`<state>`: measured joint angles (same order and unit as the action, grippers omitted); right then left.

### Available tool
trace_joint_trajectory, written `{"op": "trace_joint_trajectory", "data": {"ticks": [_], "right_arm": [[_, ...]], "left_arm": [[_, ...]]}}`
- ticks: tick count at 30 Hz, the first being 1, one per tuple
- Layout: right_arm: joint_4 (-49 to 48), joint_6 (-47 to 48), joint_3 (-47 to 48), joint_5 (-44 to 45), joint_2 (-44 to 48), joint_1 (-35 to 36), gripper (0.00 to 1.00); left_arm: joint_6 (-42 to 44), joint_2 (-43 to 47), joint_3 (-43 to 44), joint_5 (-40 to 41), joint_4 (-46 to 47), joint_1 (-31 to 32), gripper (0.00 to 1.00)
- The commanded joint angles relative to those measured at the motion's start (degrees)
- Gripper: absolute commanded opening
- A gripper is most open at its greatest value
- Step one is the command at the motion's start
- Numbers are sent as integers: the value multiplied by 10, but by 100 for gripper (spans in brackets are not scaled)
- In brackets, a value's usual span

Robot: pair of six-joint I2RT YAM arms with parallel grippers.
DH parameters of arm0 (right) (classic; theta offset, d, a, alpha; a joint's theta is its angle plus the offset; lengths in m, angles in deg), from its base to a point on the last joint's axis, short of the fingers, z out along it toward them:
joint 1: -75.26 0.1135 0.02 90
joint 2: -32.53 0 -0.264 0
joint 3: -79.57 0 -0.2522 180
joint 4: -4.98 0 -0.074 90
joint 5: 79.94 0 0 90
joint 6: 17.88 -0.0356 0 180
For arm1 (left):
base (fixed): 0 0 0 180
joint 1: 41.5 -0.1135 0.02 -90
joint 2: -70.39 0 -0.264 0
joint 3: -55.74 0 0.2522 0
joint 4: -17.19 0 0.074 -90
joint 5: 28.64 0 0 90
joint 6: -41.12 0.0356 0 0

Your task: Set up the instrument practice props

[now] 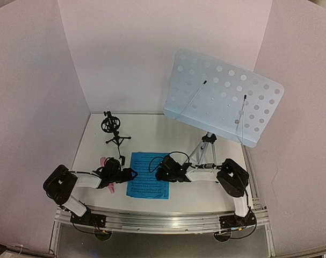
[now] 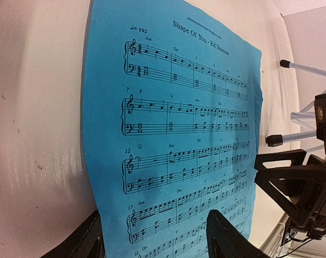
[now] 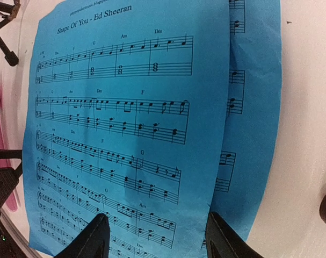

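Where pale walls (image 1: 125, 54) enclose a white table (image 1: 152, 134), blue sheet-music pages (image 1: 146, 185) lying flat, both jaws apart

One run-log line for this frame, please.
left gripper: open over blue sheet music | right gripper: open over it | music stand: desk bare

Robot lab cell is indicated: white worktop (image 1: 152, 134) is boxed in by plain pale partition panels (image 1: 125, 54); left arm (image 1: 63, 185) and right arm (image 1: 232, 180) are bolted to a metal rail (image 1: 163, 220).
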<state>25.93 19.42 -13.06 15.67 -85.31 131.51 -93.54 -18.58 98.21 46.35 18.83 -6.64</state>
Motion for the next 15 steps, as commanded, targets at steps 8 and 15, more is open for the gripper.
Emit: {"op": "trace_joint_trajectory", "data": {"ticks": [8, 15], "right_arm": [[5, -22, -44, -31, -11, -4, 59], [5, -21, -48, -34, -2, -12, 59]], "left_arm": [[-60, 14, -21, 6, -63, -16, 29], [-52, 31, 20, 15, -124, -25, 0]]}}
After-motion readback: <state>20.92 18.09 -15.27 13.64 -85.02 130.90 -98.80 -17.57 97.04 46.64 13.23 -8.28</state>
